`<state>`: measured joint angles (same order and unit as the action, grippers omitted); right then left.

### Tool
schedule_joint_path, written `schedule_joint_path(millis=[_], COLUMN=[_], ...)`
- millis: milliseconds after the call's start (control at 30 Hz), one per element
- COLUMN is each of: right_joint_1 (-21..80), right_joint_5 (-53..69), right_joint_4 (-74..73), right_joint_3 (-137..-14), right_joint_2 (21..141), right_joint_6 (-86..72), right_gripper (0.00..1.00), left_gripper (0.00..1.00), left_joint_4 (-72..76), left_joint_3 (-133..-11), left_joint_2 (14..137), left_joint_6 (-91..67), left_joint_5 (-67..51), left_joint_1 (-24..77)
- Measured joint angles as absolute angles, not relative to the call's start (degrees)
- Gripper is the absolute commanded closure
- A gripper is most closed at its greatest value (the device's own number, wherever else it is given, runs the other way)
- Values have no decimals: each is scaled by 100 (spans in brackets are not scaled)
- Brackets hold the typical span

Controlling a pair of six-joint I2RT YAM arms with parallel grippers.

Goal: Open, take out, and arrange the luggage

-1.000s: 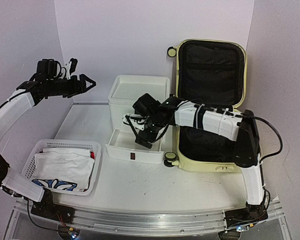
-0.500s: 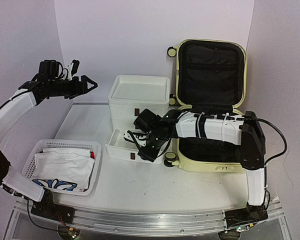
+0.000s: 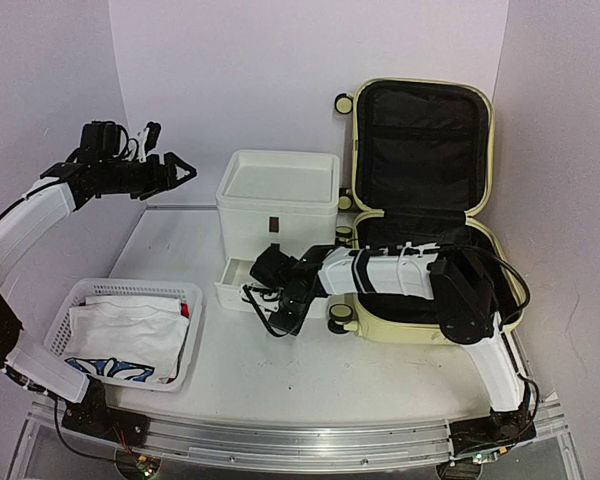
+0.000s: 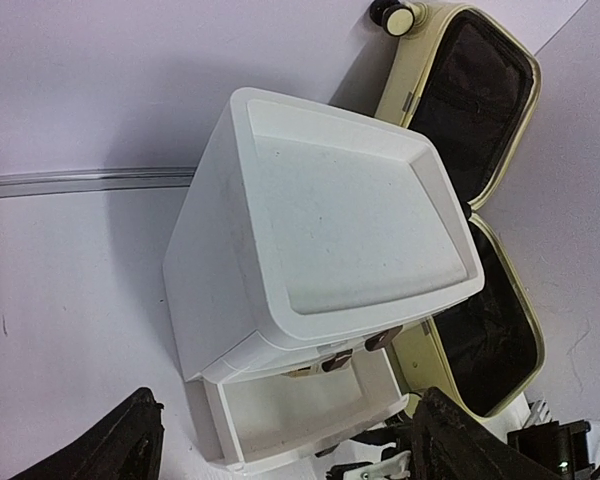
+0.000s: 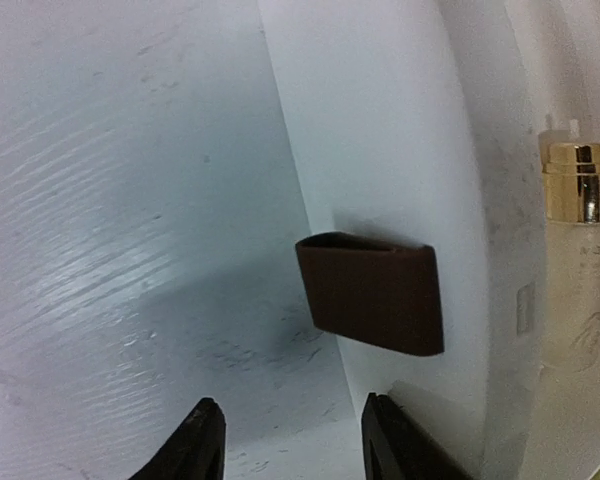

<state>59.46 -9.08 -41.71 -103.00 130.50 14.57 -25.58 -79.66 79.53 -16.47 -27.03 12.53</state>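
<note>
The luggage (image 3: 425, 300) is a pale yellow hard-shell suitcase lying open at the right, its black-lined lid (image 3: 420, 135) upright; it also shows in the left wrist view (image 4: 480, 110). My right gripper (image 3: 280, 318) is open and empty, reaching left across the suitcase's near corner, low over the table in front of a white drawer box's pulled-out bottom drawer (image 3: 242, 283). In the right wrist view the fingers (image 5: 202, 440) point at the drawer's brown handle (image 5: 375, 292) without touching it. My left gripper (image 3: 185, 170) is open and empty, raised high at the far left.
The white drawer box (image 3: 278, 195) stands left of the suitcase (image 4: 320, 220). A clear bottle with a gold cap (image 5: 577, 260) lies in the open drawer. A white perforated basket (image 3: 75, 300) holding white clothes sits at the near left.
My right gripper has swung down and toward the near side, from over the open drawer to in front of its handle. The drawer looks pushed in a little. The left arm has barely moved.
</note>
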Motion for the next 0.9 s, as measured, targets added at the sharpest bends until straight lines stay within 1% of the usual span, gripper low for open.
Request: schedule_joint_path(millis=[200, 400, 600, 733, 900], right_joint_1=[5935, 5804, 5640, 5586, 5594], right_joint_5=[-1957, -2392, -2716, -2805, -2823], right_joint_4=[-3675, -3304, -2961, -2893, -2840], right_joint_3=[-10429, -10986, -11153, -11163, -11163], right_joint_2=[13301, 13705, 13937, 13985, 13985], right_joint_6=[1949, 2298, 2482, 2526, 2523], right_gripper=[40, 35, 31, 22, 15], left_gripper=[14, 14, 13, 13, 13], left_joint_4=[-2558, -2556, -2558, -2558, -2558], left_joint_3=[-7966, -7966, -7966, -7966, -7966], left_joint_2=[7959, 7959, 7961, 7970, 7981], left_joint_6=[-1647, -1647, -1647, -1647, -1647], left_joint_5=[-2703, -2703, -2703, -2703, -2705], left_joint_1=[1253, 1253, 1253, 1253, 1253])
